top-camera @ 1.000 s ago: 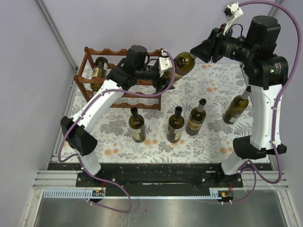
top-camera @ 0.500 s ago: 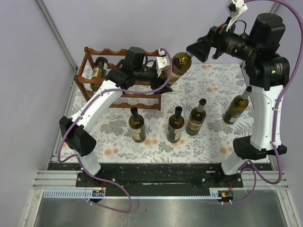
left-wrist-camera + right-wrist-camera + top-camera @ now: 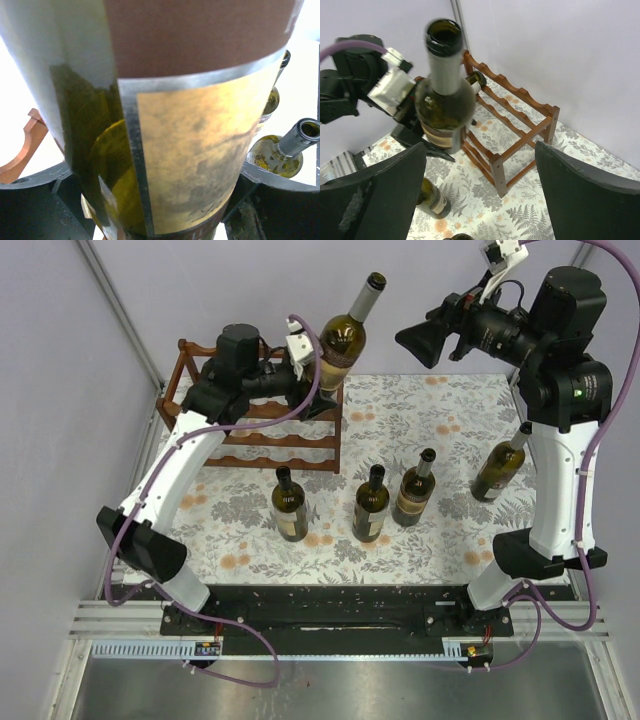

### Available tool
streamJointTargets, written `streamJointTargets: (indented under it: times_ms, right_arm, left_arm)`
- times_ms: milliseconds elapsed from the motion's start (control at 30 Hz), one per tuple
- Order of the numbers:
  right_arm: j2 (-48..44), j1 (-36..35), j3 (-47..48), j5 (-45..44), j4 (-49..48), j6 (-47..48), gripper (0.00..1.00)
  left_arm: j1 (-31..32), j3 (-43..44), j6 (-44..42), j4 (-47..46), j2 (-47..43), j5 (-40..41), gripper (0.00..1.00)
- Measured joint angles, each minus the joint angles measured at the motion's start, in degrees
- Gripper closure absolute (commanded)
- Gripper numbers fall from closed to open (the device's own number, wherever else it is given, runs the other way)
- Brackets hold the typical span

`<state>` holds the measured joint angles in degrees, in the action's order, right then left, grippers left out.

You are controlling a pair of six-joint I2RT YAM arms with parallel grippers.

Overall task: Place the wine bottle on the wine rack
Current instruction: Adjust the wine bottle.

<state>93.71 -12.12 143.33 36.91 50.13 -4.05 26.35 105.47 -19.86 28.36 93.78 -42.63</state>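
Observation:
The wine bottle [image 3: 342,336] is dark green with a gold label and hangs in the air over the right end of the wine rack [image 3: 262,436], its open neck pointing up and to the right. My left gripper [image 3: 320,372] is shut on its lower body. In the left wrist view the wine bottle [image 3: 190,130] fills the frame between the two fingers. My right gripper [image 3: 420,340] is open and empty, high up to the right of the neck. In the right wrist view, the right gripper [image 3: 480,150] faces the wine bottle [image 3: 445,100] and the wine rack [image 3: 517,120].
One bottle [image 3: 476,79] lies in the rack. Three bottles [image 3: 290,505] [image 3: 371,505] [image 3: 415,490] stand in a row on the floral tablecloth in front of the rack. Another bottle [image 3: 500,468] stands by the right arm. Grey walls close the back and sides.
My right gripper has opened and let go of the bottle's neck. The left arm has swung the bottle left and up over the rack, its neck now pointing more upward.

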Motion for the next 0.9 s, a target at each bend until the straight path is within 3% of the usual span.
streamJointTargets:
  times_ms: [433, 700, 900]
  right_arm:
    - [4.39, -0.76, 5.38, 0.09, 6.45, 10.84, 0.02]
    - [4.11, -10.19, 4.72, -1.73, 8.26, 20.02, 0.02]
    - [3.34, -11.54, 3.13, -5.60, 8.04, 22.40, 0.02]
  left_arm:
    - [-2.49, -2.23, -5.60, -0.55, -5.44, 5.05, 1.00]
    - [-3.87, -2.75, -13.86, 2.08, -5.57, 11.17, 1.00]
    - [-5.38, -4.50, -19.74, 2.89, -7.21, 14.23, 1.00]
